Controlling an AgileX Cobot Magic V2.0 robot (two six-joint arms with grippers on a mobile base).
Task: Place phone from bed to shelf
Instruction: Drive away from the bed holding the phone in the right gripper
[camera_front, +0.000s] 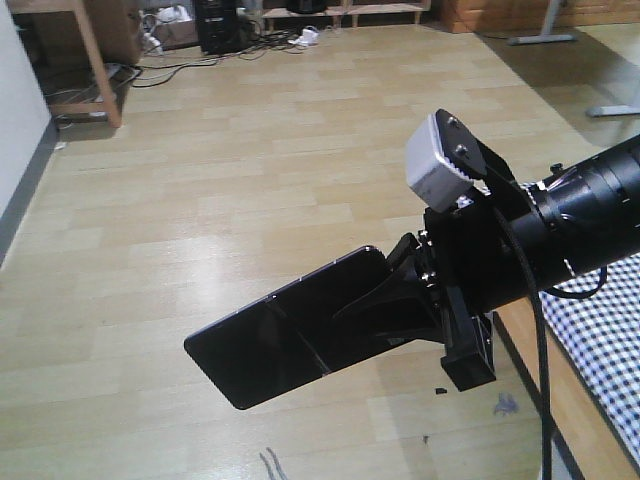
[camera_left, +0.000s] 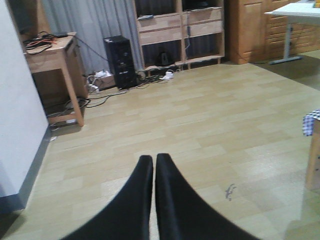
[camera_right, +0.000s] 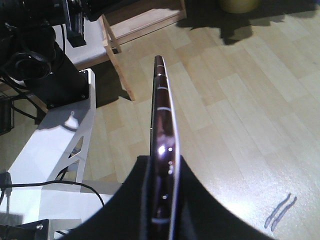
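Observation:
The phone (camera_front: 280, 335), a glossy black slab, sticks out over the wooden floor, held at one end by my right gripper (camera_front: 405, 295). In the right wrist view I see the phone (camera_right: 162, 107) edge-on with its rose-gold rim, and the right gripper (camera_right: 162, 165) is shut on it. My left gripper (camera_left: 153, 161) is shut with nothing between its fingers, hanging above bare floor. A corner of the bed (camera_front: 610, 330) in checked cloth lies at the lower right. The pale wooden shelf (camera_left: 180, 27) stands against the far wall, across the floor.
A wooden desk (camera_left: 55, 52) with cables stands at the far left by the white wall. A black computer tower (camera_left: 120, 60) and loose cables lie beside the shelf. A white table (camera_left: 295, 10) and a wooden cabinet (camera_left: 250, 25) are at the far right. The robot's white base (camera_right: 55, 142) is near.

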